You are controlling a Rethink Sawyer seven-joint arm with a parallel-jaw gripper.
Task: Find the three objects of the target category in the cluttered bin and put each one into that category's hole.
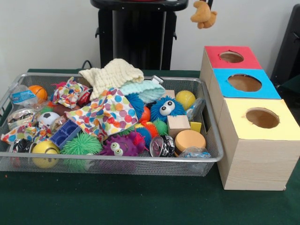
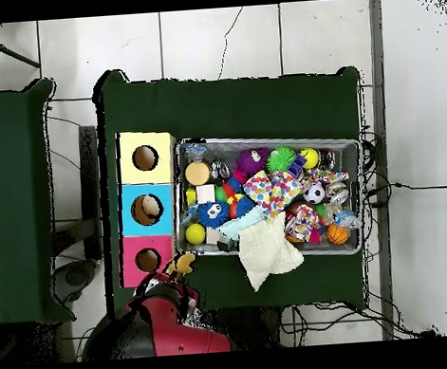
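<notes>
While clutter fills the mesh bin, a fuzzy tan plush toy dangles.

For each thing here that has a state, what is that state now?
Gripper: raised beside the red box, holding a tan plush toy.
Bin: full of clutter.
Red box: hole empty.
Blue box: something in its hole.
Yellow box: hole empty.

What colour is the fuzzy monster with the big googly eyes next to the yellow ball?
Blue fuzzy monster; the front view shows it best.
</notes>
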